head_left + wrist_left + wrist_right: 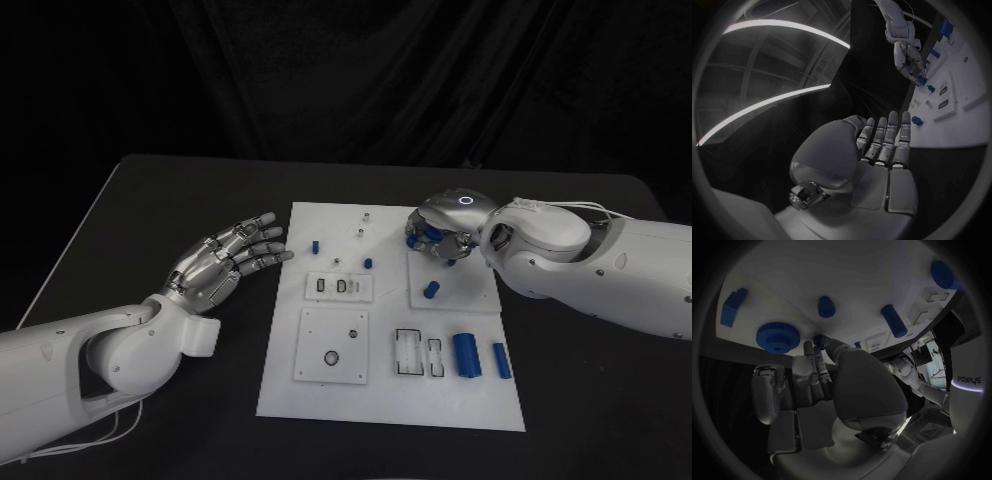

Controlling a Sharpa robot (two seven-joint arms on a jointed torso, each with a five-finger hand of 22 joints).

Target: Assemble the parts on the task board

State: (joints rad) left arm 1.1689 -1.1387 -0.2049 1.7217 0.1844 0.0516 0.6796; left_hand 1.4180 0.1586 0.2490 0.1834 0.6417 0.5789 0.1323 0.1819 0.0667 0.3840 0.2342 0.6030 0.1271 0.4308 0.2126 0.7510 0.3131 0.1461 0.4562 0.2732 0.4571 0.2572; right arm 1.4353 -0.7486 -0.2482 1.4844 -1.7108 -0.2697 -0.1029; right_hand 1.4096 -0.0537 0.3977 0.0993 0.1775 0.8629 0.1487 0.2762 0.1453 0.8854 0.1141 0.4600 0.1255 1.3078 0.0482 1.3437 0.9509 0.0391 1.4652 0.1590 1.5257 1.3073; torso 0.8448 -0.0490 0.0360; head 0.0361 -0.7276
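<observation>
The white task board (389, 400) lies mid-table. My right hand (440, 237) hangs over its far right corner, fingers curled down. In the right wrist view a small blue peg (819, 340) sits pinched between a fingertip and the thumb, just above the board. Close by stand a blue gear (778, 335), a blue block (732, 306) and two blue pegs (826, 306) (893, 320). My left hand (231, 257) hangs open above the table left of the board, fingers stretched and holding nothing. Two blue cylinders (466, 355) (500, 360) lie at the board's near right.
Small blue pegs (316, 243) (368, 262) (431, 290) stand on the far half of the board. White inset plates with slots (340, 288) and holes (332, 345) sit near the middle. Bare black table (159, 200) surrounds the board.
</observation>
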